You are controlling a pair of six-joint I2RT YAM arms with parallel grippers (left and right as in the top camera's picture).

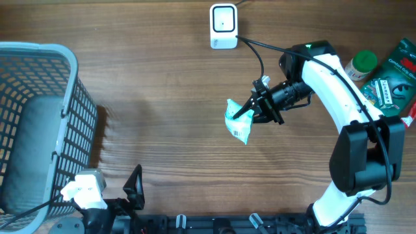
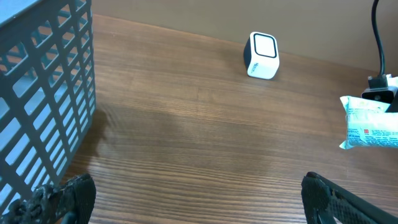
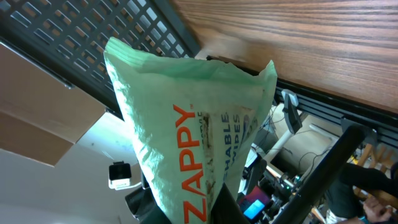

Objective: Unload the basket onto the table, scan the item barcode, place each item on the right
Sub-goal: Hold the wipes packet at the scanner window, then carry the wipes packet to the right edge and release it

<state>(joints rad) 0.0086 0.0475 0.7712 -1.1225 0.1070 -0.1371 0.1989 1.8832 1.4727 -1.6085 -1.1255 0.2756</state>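
A brown wooden table with fine grain fills the overhead view. The light is soft and even; a grey basket at the left edge casts a faint shadow rightward.

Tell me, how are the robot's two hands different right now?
The left gripper is wide open and empty; the right gripper is shut on a green packet. The left gripper sits beside the basket; the right gripper is out over the middle of the table. Both have two black fingers.

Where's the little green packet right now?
In the overhead view, the green packet is near the middle of the table, pinched in the right hand, nearer the robot than the white scanner.
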